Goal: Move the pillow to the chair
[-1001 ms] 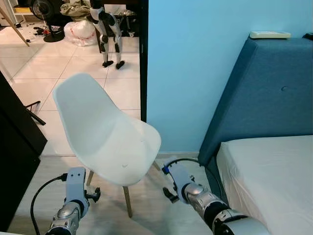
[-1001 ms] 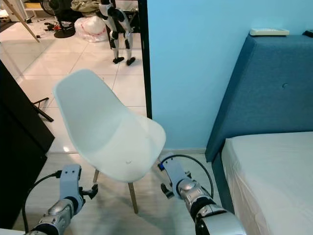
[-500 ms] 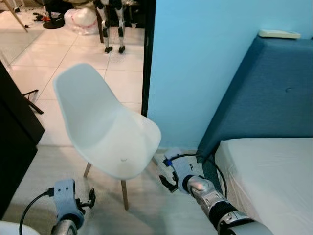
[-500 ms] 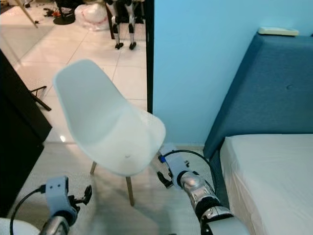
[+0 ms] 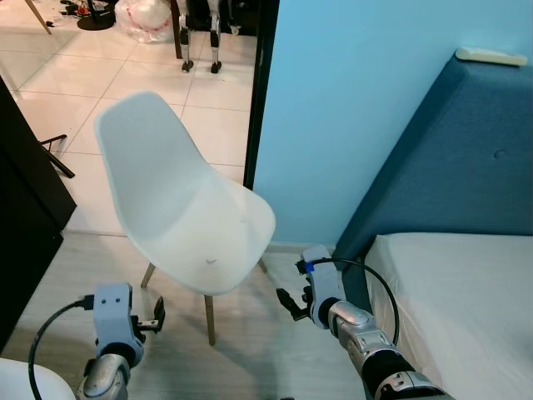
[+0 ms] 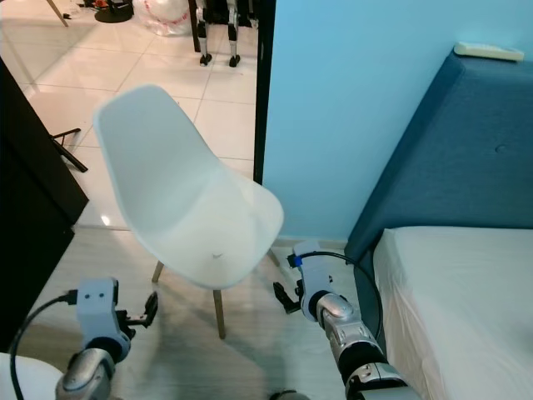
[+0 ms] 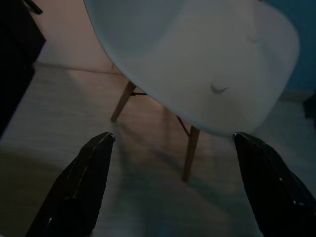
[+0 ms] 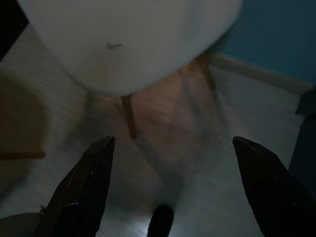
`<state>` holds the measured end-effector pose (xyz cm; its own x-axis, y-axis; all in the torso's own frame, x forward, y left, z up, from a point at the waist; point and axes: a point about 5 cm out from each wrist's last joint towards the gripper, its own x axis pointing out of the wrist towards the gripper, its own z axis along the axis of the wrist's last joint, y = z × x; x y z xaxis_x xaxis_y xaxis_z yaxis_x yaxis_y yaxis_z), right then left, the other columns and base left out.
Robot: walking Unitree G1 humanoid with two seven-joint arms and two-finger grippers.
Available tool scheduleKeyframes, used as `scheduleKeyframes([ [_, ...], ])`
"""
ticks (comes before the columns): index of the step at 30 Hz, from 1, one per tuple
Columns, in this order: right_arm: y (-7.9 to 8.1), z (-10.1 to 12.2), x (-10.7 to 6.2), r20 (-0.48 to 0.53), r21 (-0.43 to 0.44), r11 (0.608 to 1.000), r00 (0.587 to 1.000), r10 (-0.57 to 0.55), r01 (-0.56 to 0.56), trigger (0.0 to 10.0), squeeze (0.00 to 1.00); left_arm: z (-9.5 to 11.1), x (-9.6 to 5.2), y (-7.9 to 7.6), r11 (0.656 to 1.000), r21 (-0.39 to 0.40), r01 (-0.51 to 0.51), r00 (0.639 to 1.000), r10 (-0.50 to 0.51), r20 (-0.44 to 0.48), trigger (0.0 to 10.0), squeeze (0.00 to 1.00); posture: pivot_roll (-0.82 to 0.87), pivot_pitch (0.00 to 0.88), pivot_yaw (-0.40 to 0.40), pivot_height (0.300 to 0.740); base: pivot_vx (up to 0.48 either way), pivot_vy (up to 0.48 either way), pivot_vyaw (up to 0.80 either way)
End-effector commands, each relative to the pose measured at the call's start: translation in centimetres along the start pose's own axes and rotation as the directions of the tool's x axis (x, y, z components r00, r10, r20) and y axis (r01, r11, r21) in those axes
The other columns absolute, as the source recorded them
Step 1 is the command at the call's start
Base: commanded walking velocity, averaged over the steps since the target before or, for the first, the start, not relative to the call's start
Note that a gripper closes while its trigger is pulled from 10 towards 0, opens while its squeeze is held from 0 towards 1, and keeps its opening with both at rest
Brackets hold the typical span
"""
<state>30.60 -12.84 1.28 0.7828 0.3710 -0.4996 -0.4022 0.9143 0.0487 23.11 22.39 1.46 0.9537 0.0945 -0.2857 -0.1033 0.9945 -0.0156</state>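
White plastic chair (image 5: 187,208) stands bare while both the left gripper (image 7: 173,187) and right gripper (image 8: 170,185) hang wide-fingered, holding nothing, no pillow fetched yet.

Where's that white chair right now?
In the left eye view the white chair stands on the floor ahead and to the robot's left, in front of the doorway, with the blue wall and the bed to its right.

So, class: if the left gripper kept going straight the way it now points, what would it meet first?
Probably the white chair: the open left gripper aims at its seat's underside and wooden legs, though depth is unclear.
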Motion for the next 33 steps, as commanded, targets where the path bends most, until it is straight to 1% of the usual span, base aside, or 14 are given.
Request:
scheduleKeyframes([
  [1, -0.1, -0.7, -0.2, -0.028, 0.001, 1.0, 1.0, -0.009, 0.009, 10.0, 0.0, -0.1, 0.2, -0.2, 1.0, 0.007, 0.004, 1.0, -0.004, -0.02, 10.0, 0.0, 0.03, 0.177, -0.108, 0.74, 0.0, 0.0, -0.67],
  [4, 0.0, -0.4, -0.1, -0.028, -0.002, 1.0, 1.0, -0.007, 0.007, 10.0, 0.0, 0.2, 0.4, -0.1, 1.0, 0.022, 0.001, 1.0, -0.001, -0.015, 10.0, 0.0, 0.03, 0.186, -0.111, 0.74, 0.0, 0.0, -0.67],
  [6, -0.1, -0.2, 0.0, -0.028, 0.0, 1.0, 1.0, -0.004, 0.005, 10.0, 0.0, 0.4, 0.5, 0.2, 0.999, 0.022, -0.023, 1.0, 0.023, -0.013, 10.0, 0.0, 0.03, 0.199, -0.113, 0.74, 0.0, 0.0, -0.67],
  [9, -0.2, 0.0, 0.0, -0.03, 0.001, 1.0, 1.0, -0.002, 0.002, 10.0, 0.0, 0.6, 0.5, 0.2, 0.999, 0.014, -0.036, 0.999, 0.036, -0.007, 10.0, 0.0, 0.03, 0.209, -0.12, 0.74, 0.0, 0.0, -0.68],
  [12, -0.3, 0.0, 0.0, -0.035, 0.006, 1.0, 0.999, -0.004, 0.004, 10.0, 0.0, 0.8, 0.4, 0.5, 0.997, -0.011, -0.072, 0.997, 0.072, 0.004, 10.0, 0.0, 0.02, 0.21, -0.118, 0.74, 0.0, 0.0, -0.68],
  [18, -0.3, 0.3, 0.1, -0.035, -0.009, 1.0, 0.999, -0.007, 0.006, 10.0, 0.0, 1.3, 0.8, 0.6, 0.997, 0.014, -0.074, 0.997, 0.074, 0.019, 10.0, 0.0, 0.02, 0.21, -0.121, 0.74, 0.0, 0.0, -0.68],
  [22, -0.4, 0.6, 0.2, -0.034, -0.022, 1.0, 0.999, -0.016, 0.015, 10.0, 0.0, 1.4, 1.1, 0.6, 0.997, -0.014, -0.08, 0.997, 0.08, 0.022, 10.0, 0.0, 0.02, 0.206, -0.123, 0.74, 0.0, 0.0, -0.68],
  [26, -0.4, 0.7, 0.2, -0.034, -0.03, 0.999, 0.999, -0.017, 0.016, 10.0, 0.0, 1.6, 1.2, 0.6, 0.996, -0.022, -0.082, 0.996, 0.083, 0.027, 10.0, 0.0, 0.02, 0.204, -0.125, 0.74, 0.0, 0.0, -0.68],
  [28, -0.4, 1.2, 0.4, -0.027, -0.056, 0.998, 0.999, -0.02, 0.018, 10.0, 0.0, 1.7, 1.3, 0.5, 0.995, -0.042, -0.087, 0.995, 0.089, 0.034, 10.0, 0.0, 0.02, 0.202, -0.128, 0.74, 0.0, 0.0, -0.68],
  [33, -0.4, 1.6, 0.5, -0.021, -0.075, 0.997, 1.0, -0.022, 0.02, 10.0, 0.0, 1.8, 1.5, 0.4, 0.995, -0.048, -0.089, 0.995, 0.09, 0.037, 10.0, 0.0, 0.02, 0.201, -0.131, 0.74, 0.0, 0.0, -0.68],
])
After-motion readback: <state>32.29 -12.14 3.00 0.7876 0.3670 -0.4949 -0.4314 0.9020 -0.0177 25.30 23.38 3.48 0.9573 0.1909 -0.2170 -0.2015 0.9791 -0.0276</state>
